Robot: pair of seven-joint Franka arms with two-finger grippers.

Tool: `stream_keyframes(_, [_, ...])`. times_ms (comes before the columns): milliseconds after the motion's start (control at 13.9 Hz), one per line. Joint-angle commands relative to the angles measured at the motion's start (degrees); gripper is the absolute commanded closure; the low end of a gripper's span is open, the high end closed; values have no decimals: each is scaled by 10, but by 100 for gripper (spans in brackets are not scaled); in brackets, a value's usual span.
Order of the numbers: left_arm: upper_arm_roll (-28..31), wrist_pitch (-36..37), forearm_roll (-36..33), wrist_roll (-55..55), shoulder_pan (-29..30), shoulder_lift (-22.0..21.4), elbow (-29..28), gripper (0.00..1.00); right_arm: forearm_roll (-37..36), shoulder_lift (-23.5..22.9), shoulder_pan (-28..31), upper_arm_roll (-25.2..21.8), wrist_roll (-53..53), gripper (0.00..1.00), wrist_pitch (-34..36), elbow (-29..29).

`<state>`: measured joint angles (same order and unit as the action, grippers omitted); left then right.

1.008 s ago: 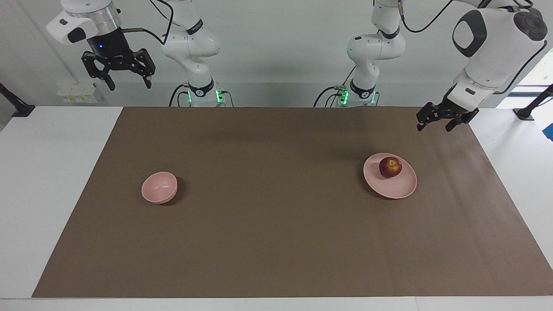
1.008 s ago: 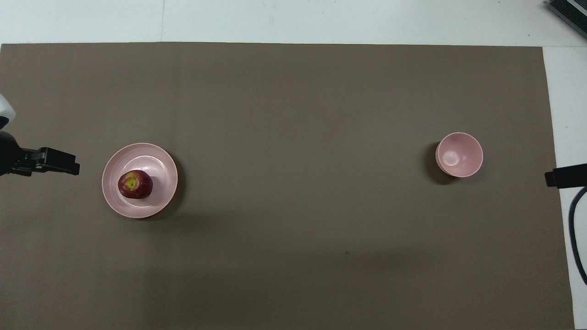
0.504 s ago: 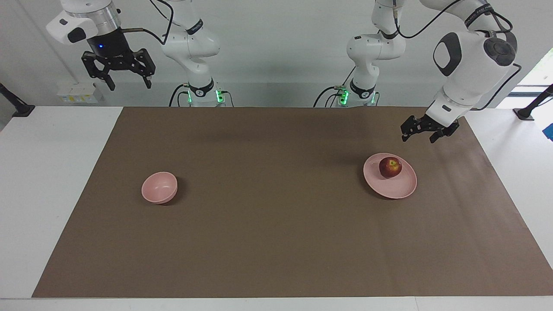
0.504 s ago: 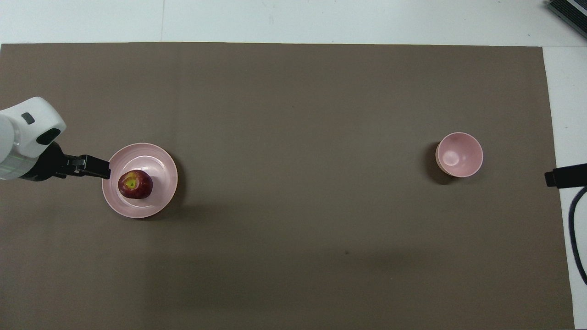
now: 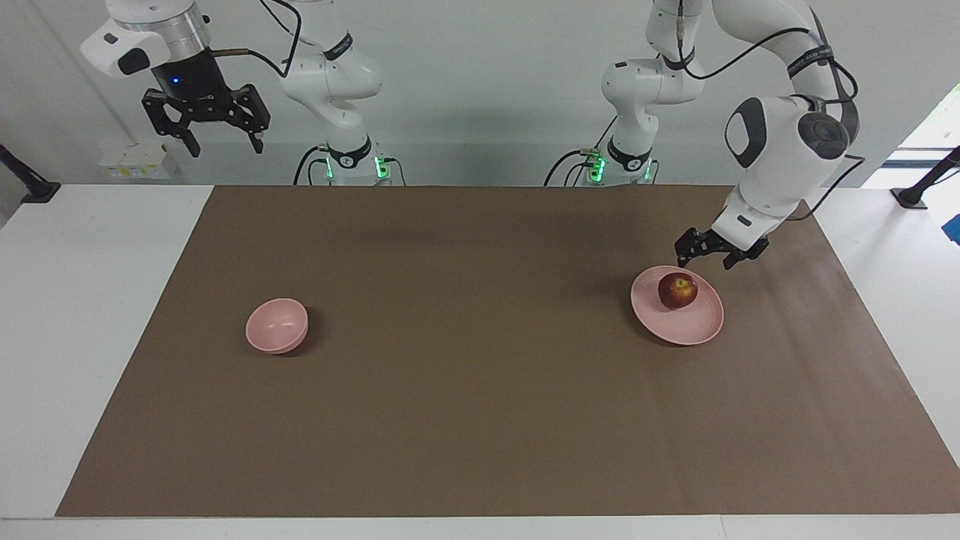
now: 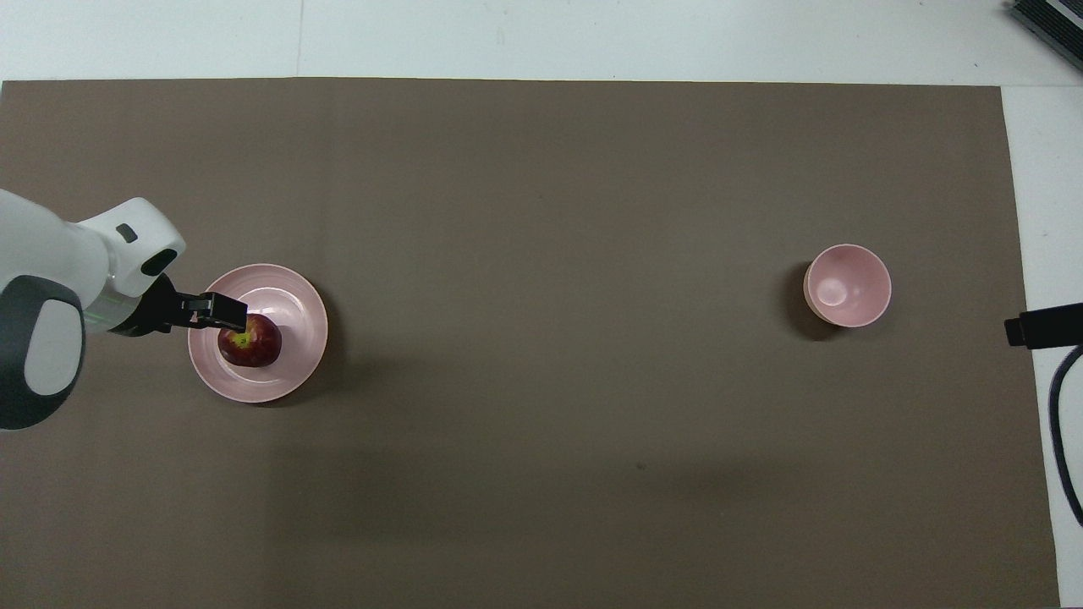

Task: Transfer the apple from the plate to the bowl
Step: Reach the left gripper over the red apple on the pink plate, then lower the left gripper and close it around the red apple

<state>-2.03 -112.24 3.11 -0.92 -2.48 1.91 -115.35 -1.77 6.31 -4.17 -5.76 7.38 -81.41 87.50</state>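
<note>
The dark red apple (image 5: 677, 290) lies on the wide pink plate (image 5: 694, 326) toward the left arm's end of the table; both also show in the overhead view, the apple (image 6: 251, 343) on the plate (image 6: 298, 334). My left gripper (image 5: 706, 259) is open and low over the plate's rim, just above the apple and apart from it; in the overhead view the left gripper (image 6: 216, 311) covers the apple's edge. The small deep pink bowl (image 5: 277, 325) (image 6: 847, 285) stands empty toward the right arm's end. My right gripper (image 5: 206, 139) waits open, high up at its end of the table.
A brown mat (image 5: 480, 420) covers most of the white table (image 5: 82, 300). Small white boxes (image 5: 135, 161) stand by the wall near the right arm. A black cable (image 6: 1059, 423) hangs at the table's edge.
My left arm has moved down and slightly inward to just over the plate and apple. The right arm, apple, plate and bowl have not moved.
</note>
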Motion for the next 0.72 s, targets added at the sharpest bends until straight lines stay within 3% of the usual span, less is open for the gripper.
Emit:
stream_keyframes(0, [7,-44,-6,19,-18,11,-33,0,5,8,3,2,10,0,2,7])
stream_keyframes(648, [8,-130,-8,19,-12,30,-98,0,5,13,-5,4,3,0,-9,21])
